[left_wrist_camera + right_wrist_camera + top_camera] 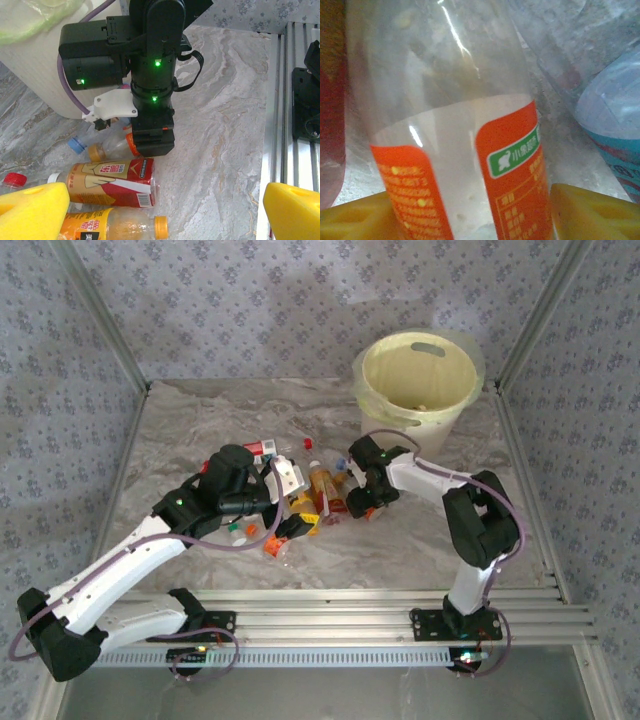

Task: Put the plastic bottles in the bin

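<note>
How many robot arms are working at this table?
2. The left arm reaches from the near left corner into the plastic bottles; the right arm bends from the near right edge toward the same pile.

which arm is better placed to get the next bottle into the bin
Right, probably. The right gripper has the orange-labelled bottle between its pads, and the bin stands on its side of the table. The left gripper hangs wide open above the pile of bottles, farther from the bin.

The fingers [31, 209] of your left gripper [162, 212] stand wide apart. On the table below them lie a red-label bottle [112, 182] and an orange-label bottle [112, 225]. Beyond the tips hangs the right arm [152, 75].
</note>
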Controlling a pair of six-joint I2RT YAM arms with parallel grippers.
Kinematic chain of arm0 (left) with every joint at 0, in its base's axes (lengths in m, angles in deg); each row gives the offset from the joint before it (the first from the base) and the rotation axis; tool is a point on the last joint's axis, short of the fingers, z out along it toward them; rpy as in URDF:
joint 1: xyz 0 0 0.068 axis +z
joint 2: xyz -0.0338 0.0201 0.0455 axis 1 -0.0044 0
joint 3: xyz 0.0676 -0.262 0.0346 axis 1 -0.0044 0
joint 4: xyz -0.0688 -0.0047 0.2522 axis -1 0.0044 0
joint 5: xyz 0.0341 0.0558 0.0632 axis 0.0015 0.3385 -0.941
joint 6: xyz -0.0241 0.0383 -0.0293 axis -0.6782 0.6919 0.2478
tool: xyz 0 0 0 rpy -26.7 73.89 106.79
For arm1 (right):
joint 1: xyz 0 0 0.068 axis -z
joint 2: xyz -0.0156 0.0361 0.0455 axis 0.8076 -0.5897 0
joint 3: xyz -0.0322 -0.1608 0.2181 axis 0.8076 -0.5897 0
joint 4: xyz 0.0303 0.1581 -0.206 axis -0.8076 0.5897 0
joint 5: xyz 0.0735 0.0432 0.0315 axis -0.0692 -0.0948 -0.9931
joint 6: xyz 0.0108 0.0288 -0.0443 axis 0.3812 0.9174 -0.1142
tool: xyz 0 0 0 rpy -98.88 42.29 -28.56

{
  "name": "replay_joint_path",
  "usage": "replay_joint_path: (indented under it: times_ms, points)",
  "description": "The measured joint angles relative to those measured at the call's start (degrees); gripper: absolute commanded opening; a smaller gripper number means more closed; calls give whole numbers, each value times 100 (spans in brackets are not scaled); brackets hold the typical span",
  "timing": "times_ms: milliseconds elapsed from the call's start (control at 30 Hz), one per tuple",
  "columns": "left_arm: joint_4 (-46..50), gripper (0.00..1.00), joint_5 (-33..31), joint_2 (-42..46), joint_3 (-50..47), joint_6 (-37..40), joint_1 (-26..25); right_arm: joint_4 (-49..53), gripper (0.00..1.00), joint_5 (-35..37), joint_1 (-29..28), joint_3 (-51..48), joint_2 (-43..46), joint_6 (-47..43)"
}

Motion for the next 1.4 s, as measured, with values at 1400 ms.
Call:
replay_joint_path:
  times_ms: [1400]
  points:
    - [-2264, 100, -719, 1161, -1263, -1353, 0, 411, 58, 9, -428, 1932, 2852, 280]
